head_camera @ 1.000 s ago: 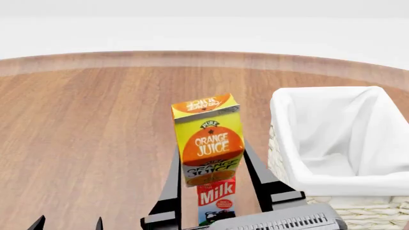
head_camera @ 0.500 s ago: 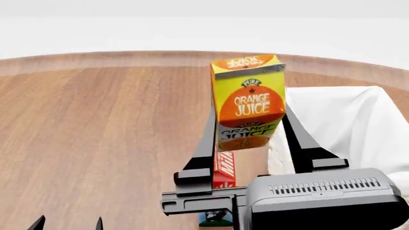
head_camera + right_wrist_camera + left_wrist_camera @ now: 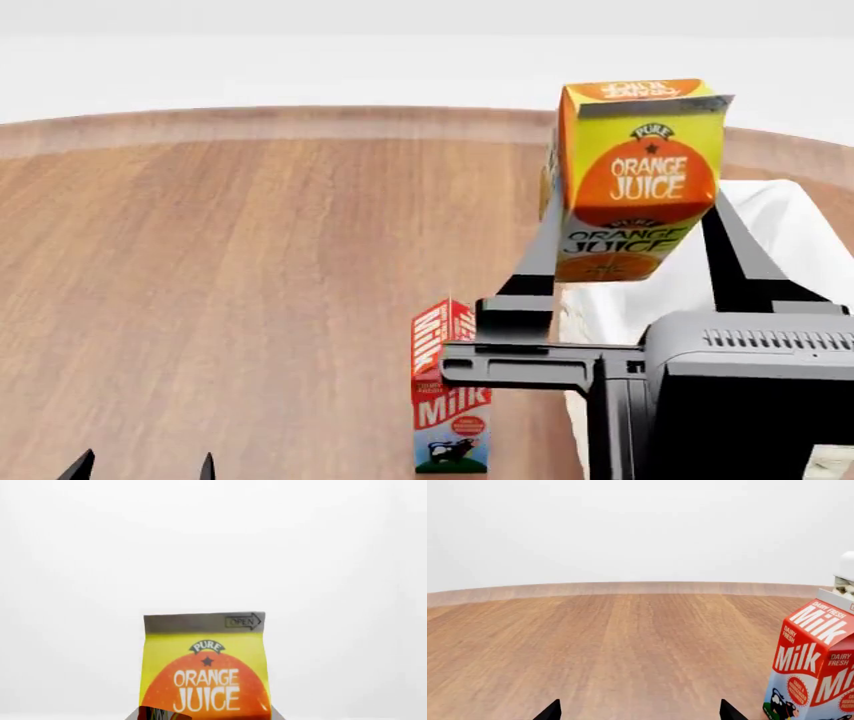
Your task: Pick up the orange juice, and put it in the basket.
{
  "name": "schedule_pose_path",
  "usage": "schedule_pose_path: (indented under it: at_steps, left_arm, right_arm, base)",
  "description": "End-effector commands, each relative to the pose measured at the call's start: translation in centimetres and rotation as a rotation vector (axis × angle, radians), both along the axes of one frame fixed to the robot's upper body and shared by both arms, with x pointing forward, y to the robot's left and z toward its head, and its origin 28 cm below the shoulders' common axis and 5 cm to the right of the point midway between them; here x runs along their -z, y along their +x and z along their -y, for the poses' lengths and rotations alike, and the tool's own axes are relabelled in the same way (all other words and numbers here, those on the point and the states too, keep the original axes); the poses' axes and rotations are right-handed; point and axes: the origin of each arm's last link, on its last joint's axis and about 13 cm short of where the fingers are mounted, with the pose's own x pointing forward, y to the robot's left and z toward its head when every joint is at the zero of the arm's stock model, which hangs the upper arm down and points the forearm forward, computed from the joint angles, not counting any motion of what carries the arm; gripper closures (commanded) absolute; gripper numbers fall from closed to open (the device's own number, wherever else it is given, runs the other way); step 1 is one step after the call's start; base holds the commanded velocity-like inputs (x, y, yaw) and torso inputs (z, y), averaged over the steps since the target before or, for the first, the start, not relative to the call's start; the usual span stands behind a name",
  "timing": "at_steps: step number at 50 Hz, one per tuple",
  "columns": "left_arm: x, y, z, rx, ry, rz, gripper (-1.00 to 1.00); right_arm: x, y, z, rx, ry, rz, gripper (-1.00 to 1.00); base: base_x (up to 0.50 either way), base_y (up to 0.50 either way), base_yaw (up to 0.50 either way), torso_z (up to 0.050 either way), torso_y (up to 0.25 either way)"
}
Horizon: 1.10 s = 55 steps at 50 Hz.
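Right tool (image 3: 627, 255) gripped the orange juice (image 3: 638, 180) aloft above the basket (image 3: 801, 215); left tool (image 3: 637, 714) hung spread open, holding nothing, over the worktop (image 3: 227, 270).

orange juice (image 3: 638, 180): "PURE ORANGE JUICE", "OPEN" on top seam | milk carton (image 3: 812, 665): "Milk", "DAIRY FRESH"

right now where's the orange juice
In the head view the orange juice is held up off the table in the right pincer, at the right side, above the basket's near-left edge, with the milk carton standing lower left.
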Motion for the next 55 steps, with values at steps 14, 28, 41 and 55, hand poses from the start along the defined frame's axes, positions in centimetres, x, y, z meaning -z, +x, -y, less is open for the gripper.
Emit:
schedule_pose_path:
  at_steps: [14,28,41,55]
  left_arm:
    - [0.0,0.0,0.0,0.0,0.0,0.0,-1.0]
    - [0.0,0.0,0.0,0.0,0.0,0.0,-1.0]
    - [0.0,0.0,0.0,0.0,0.0,0.0,-1.0]
    - [0.0,0.0,0.0,0.0,0.0,0.0,-1.0]
  right_arm:
    - [0.7,2.2,2.8,0.131,0.012,-0.033,1.0]
    - [1.5,4.9,3.2,0.189,0.03,-0.09,1.0]
    - [2.8,7.0,3.7,0.241,0.03,-0.147,1.0]
    - [3.7,8.7,3.4,0.266,0.045,-0.189,1.0]
  base:
    - [0.0,0.0,0.0,0.0,0.001]
    - [0.0,0.0,0.0,0.001,0.001]
    - [0.0,0.0,0.0,0.0,0.0]
    - [0.0,0.0,0.0,0.0,0.001]
